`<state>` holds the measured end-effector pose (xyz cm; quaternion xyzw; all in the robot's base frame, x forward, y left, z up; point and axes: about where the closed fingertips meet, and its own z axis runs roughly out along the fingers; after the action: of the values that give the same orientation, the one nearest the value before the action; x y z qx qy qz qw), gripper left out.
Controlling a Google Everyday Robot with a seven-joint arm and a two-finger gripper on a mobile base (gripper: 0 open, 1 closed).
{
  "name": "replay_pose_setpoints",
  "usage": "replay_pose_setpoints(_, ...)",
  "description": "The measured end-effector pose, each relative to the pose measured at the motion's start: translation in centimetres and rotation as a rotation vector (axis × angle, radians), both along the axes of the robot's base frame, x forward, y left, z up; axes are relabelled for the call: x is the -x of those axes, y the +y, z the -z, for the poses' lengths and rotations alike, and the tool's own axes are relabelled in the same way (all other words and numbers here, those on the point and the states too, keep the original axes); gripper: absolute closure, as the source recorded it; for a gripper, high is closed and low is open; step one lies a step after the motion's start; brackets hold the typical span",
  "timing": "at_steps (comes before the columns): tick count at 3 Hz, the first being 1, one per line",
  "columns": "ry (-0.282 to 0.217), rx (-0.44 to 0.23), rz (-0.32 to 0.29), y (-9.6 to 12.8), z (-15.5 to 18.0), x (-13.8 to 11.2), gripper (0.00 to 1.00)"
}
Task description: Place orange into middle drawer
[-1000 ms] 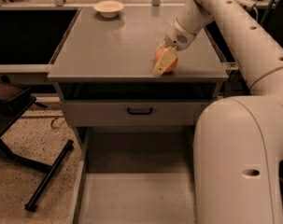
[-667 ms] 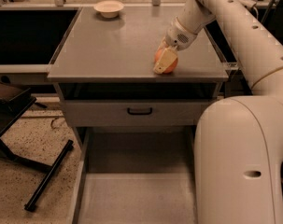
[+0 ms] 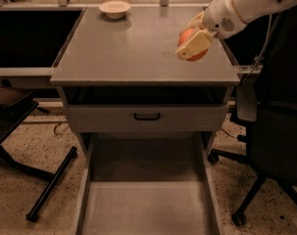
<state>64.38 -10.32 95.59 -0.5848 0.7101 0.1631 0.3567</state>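
I have the gripper (image 3: 191, 47) over the right side of the tabletop (image 3: 133, 48), at about 3 o'clock from its middle, and it is clamped around the orange (image 3: 186, 35). One cream pad covers the front of the fruit, with orange peel showing above and below it. The fruit is clear of the surface.

The middle drawer (image 3: 143, 207) stands pulled out at 6 o'clock, well below the tabletop and under the closed drawer front (image 3: 113, 119) with its black handle (image 3: 147, 116). A white bowl (image 3: 114, 8) sits well apart at 11 o'clock near the far edge.

I judge the orange light and firm, with slightly yielding peel. It is round and smooth, so it can roll or squirt out of a skewed grip. Holding it across its widest part looks right, and I would release it low over the drawer floor so it does not bounce or roll.
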Motion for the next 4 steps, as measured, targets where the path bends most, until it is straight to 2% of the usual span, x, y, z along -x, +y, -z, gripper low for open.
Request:
replay_pose_setpoints(1,-0.059,-0.15,0.017,1.3,-2.9,5.1,1.0)
replay_pose_setpoints(2,0.058,-0.221,0.038,-0.7,2.5,10.1,1.0)
replay_pose_setpoints(3,0.232,-0.23,0.064,-3.2,10.5,14.5,1.0)
replay_pose_setpoints(4,0.344,-0.194,0.052,-4.7,15.8,15.8,1.0)
